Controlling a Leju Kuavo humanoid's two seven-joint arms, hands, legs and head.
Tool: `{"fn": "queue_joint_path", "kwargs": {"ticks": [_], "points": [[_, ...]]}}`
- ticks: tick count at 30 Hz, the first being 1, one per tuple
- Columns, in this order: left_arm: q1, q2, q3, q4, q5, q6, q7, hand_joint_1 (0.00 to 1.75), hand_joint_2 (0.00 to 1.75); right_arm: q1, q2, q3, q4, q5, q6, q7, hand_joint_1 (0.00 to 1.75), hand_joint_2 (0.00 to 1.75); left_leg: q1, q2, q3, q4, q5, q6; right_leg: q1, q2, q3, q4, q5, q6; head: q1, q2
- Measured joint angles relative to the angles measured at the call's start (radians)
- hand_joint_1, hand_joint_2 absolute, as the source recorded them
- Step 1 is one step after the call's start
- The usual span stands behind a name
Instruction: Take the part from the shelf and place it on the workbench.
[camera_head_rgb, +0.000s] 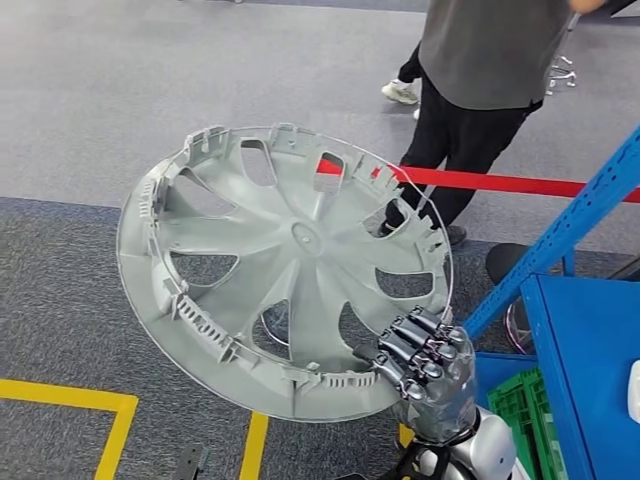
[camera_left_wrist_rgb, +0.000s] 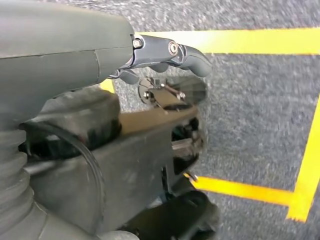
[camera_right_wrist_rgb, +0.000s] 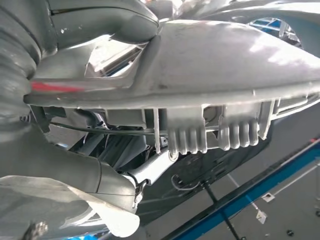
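The right hand (camera_head_rgb: 427, 362) grasps the round grey plastic wheel cover (camera_head_rgb: 283, 265) by its rim, fingers (camera_head_rgb: 407, 335) curled over the edge; the left hand's (camera_left_wrist_rgb: 75, 45) fingers are slightly curled and hold nothing.

Ahead of me a person (camera_head_rgb: 483, 70) in a grey top and black trousers stands on the grey floor (camera_head_rgb: 90, 90), behind a red barrier tape (camera_head_rgb: 528, 184). Yellow floor lines (camera_head_rgb: 113, 420) run below; a green crate (camera_head_rgb: 528, 410) sits lower right.

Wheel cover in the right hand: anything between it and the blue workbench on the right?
A black round stool is visible on that side. The right hand holds the wheel cover by its rim, over carpet. The blue workbench lies just right of it, with a slanted blue frame beam running close past the cover's right edge.
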Motion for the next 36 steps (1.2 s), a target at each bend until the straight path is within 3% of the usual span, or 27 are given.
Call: {"fn": "queue_joint_path", "kwargs": {"ticks": [1, 3, 5, 6, 7, 8, 9, 11, 12, 14, 15, 16, 17, 19, 21, 23, 25, 27, 29, 30, 32, 33, 34, 36], "points": [[0.000, 0.000, 0.000, 0.000, 0.000, 0.000, 0.000, 0.00, 1.75, -0.001, 0.000, 0.000, 0.000, 0.000, 0.000, 0.001, 1.75, 1.75, 0.001, -0.015, 0.002, 0.000, -0.001, -0.001, -0.001, 0.006, 0.015, -0.049, 0.040, -0.001, 0.000, 0.000], [-0.001, -0.001, 0.000, 0.000, 0.001, 0.000, 0.000, 0.00, 1.75, -0.003, -0.001, 0.000, 0.000, 0.000, 0.000, 0.003, 1.75, 1.75, 0.001, -0.043, 0.003, 0.003, -0.003, -0.006, -0.007, 0.054, 0.068, -0.181, 0.113, -0.004, 0.000, 0.000], [-0.001, -0.001, 0.000, 0.000, 0.004, -0.001, 0.000, 0.00, 1.75, -0.006, -0.001, 0.001, -0.002, -0.001, 0.000, 0.006, 1.75, 1.75, 0.004, -0.068, -0.007, 0.006, 0.000, -0.017, -0.012, 0.099, 0.102, -0.256, 0.132, -0.006, 0.000, 0.000], [0.000, -0.001, 0.000, 0.000, 0.006, -0.001, 0.000, 0.00, 1.75, -0.007, -0.001, 0.002, -0.004, -0.002, 0.000, 0.008, 1.75, 1.75, 0.006, -0.080, -0.012, 0.006, 0.003, -0.024, -0.012, 0.103, 0.108, -0.263, 0.128, -0.008, 0.000, 0.000], [0.003, -0.001, 0.000, 0.000, 0.007, -0.002, 0.001, 0.00, 1.75, -0.008, -0.001, 0.003, -0.005, -0.002, 0.000, 0.010, 1.75, 1.75, 0.009, -0.092, -0.016, 0.005, 0.006, -0.031, -0.011, 0.091, 0.111, -0.269, 0.126, -0.012, 0.000, 0.000], [0.005, -0.001, 0.000, 0.000, 0.008, -0.002, 0.001, 0.00, 1.75, -0.008, -0.001, 0.004, -0.006, -0.003, 0.000, 0.011, 1.75, 1.75, 0.008, -0.086, -0.018, 0.006, 0.004, -0.037, -0.011, 0.077, 0.114, -0.273, 0.128, -0.017, -0.001, 0.000], [0.005, -0.001, 0.000, 0.000, 0.009, -0.002, 0.001, 0.00, 1.75, -0.008, -0.001, 0.005, -0.006, -0.003, 0.000, 0.011, 1.75, 1.75, 0.006, -0.064, -0.024, 0.020, -0.006, -0.041, -0.011, 0.062, 0.119, -0.277, 0.129, -0.023, -0.002, 0.000], [0.003, -0.001, -0.001, 0.000, 0.009, -0.002, 0.001, 0.00, 1.75, -0.008, -0.001, 0.006, -0.006, -0.003, 0.000, 0.012, 1.75, 1.75, 0.004, 0.002, -0.062, 0.108, -0.057, -0.049, -0.009, 0.025, 0.127, -0.284, 0.128, -0.034, -0.006, 0.000], [0.002, -0.001, -0.001, 0.000, 0.009, -0.002, 0.001, 0.00, 1.75, -0.008, -0.001, 0.006, -0.006, -0.003, 0.000, 0.012, 1.75, 1.75, 0.004, 0.024, -0.093, 0.175, -0.089, -0.053, -0.007, 0.008, 0.129, -0.284, 0.126, -0.037, -0.008, 0.000], [0.001, -0.001, -0.001, 0.000, 0.010, -0.002, 0.001, 0.00, 1.75, -0.008, -0.001, 0.006, -0.006, -0.003, 0.000, 0.012, 1.75, 1.75, 0.007, 0.036, -0.137, 0.273, -0.121, -0.058, -0.004, -0.026, 0.131, -0.284, 0.123, -0.040, -0.008, 0.000], [0.002, 0.000, -0.001, 0.000, 0.010, -0.002, 0.001, 0.00, 1.75, -0.008, -0.001, 0.006, -0.006, -0.003, 0.000, 0.013, 1.75, 1.75, 0.008, 0.038, -0.134, 0.272, -0.109, -0.058, -0.003, -0.040, 0.133, -0.283, 0.121, -0.041, -0.008, 0.000], [0.004, 0.000, -0.001, 0.000, 0.010, -0.002, 0.001, 0.00, 1.75, -0.008, -0.001, 0.006, -0.006, -0.002, 0.000, 0.013, 1.75, 1.75, 0.007, 0.043, -0.112, 0.231, -0.081, -0.057, -0.002, -0.053, 0.135, -0.283, 0.119, -0.040, -0.008, 0.000], [0.005, 0.000, -0.001, 0.000, 0.011, -0.002, 0.001, 0.00, 1.75, -0.008, -0.001, 0.006, -0.006, -0.002, 0.000, 0.014, 1.75, 1.75, 0.006, 0.056, -0.075, 0.164, -0.046, -0.053, -0.001, -0.064, 0.140, -0.283, 0.116, -0.038, -0.008, 0.000], [0.004, 0.001, -0.002, 0.000, 0.011, -0.002, 0.001, 0.00, 1.75, -0.008, -0.001, 0.006, -0.006, 0.000, 0.000, 0.014, 1.75, 1.75, -0.003, 0.096, -0.010, 0.044, -0.008, -0.043, 0.004, -0.085, 0.146, -0.283, 0.109, -0.032, -0.008, 0.000], [0.003, 0.000, -0.002, 0.000, 0.011, -0.002, 0.001, 0.00, 1.75, -0.008, -0.001, 0.006, -0.007, 0.001, 0.000, 0.015, 1.75, 1.75, -0.012, 0.111, 0.005, 0.007, -0.010, -0.033, 0.009, -0.105, 0.149, -0.282, 0.105, -0.025, -0.007, 0.000], [0.008, 0.000, -0.002, 0.000, 0.012, -0.002, 0.001, 0.00, 1.75, -0.008, -0.001, 0.006, -0.009, 0.002, 0.000, 0.016, 1.75, 1.75, -0.010, 0.091, 0.005, -0.001, -0.008, -0.022, 0.008, -0.116, 0.151, -0.281, 0.098, -0.016, -0.006, 0.000], [0.011, 0.000, -0.002, 0.000, 0.013, -0.001, 0.001, 0.00, 1.75, -0.008, -0.001, 0.005, -0.011, 0.004, 0.000, 0.016, 1.75, 1.75, -0.004, 0.070, 0.008, -0.008, -0.004, -0.010, 0.004, -0.075, 0.136, -0.243, 0.068, -0.006, -0.003, 0.000], [0.009, -0.002, -0.002, 0.000, 0.012, -0.002, 0.001, 0.00, 1.75, -0.006, -0.001, 0.004, -0.011, 0.005, 0.000, 0.016, 1.75, 1.75, -0.001, 0.048, 0.009, -0.010, -0.002, -0.003, 0.000, -0.019, 0.077, -0.124, 0.010, -0.001, 0.003, 0.000], [0.008, -0.003, -0.003, 0.000, 0.012, -0.002, 0.002, 0.00, 1.75, -0.004, -0.001, 0.004, -0.011, 0.005, 0.000, 0.016, 1.75, 1.75, 0.000, 0.024, 0.009, -0.010, -0.002, 0.000, -0.001, -0.003, 0.013, -0.009, -0.023, 0.003, 0.004, 0.000], [0.009, -0.004, -0.003, 0.000, 0.012, -0.002, 0.002, 0.00, 1.75, -0.003, -0.001, 0.004, -0.011, 0.005, 0.000, 0.016, 1.75, 1.75, 0.000, 0.011, 0.010, -0.009, -0.002, 0.000, -0.001, -0.002, 0.001, 0.003, -0.012, 0.004, 0.004, 0.000], [0.009, -0.004, -0.003, 0.000, 0.012, -0.002, 0.003, 0.00, 1.75, -0.003, -0.001, 0.004, -0.011, 0.005, 0.000, 0.015, 1.75, 1.75, 0.002, -0.017, 0.012, -0.008, -0.003, -0.002, -0.004, 0.009, 0.032, -0.087, 0.060, 0.004, 0.004, 0.000], [0.009, -0.005, -0.003, 0.000, 0.012, -0.002, 0.003, 0.00, 1.75, -0.003, -0.001, 0.004, -0.011, 0.005, 0.000, 0.015, 1.75, 1.75, 0.003, -0.031, 0.013, -0.007, -0.004, -0.005, -0.008, 0.033, 0.060, -0.152, 0.093, 0.004, 0.004, 0.000], [0.008, -0.005, -0.004, 0.000, 0.012, -0.003, 0.003, 0.00, 1.75, -0.003, -0.001, 0.004, -0.012, 0.005, 0.000, 0.015, 1.75, 1.75, 0.003, -0.044, 0.010, -0.002, -0.005, -0.009, -0.014, 0.064, 0.088, -0.212, 0.114, 0.003, 0.004, 0.000], [0.006, -0.005, -0.004, 0.000, 0.011, -0.003, 0.004, 0.00, 1.75, -0.002, 0.000, 0.003, -0.013, 0.005, 0.000, 0.014, 1.75, 1.75, 0.006, -0.069, -0.003, 0.004, -0.002, -0.023, -0.019, 0.109, 0.114, -0.262, 0.117, -0.003, 0.004, 0.000]]}}
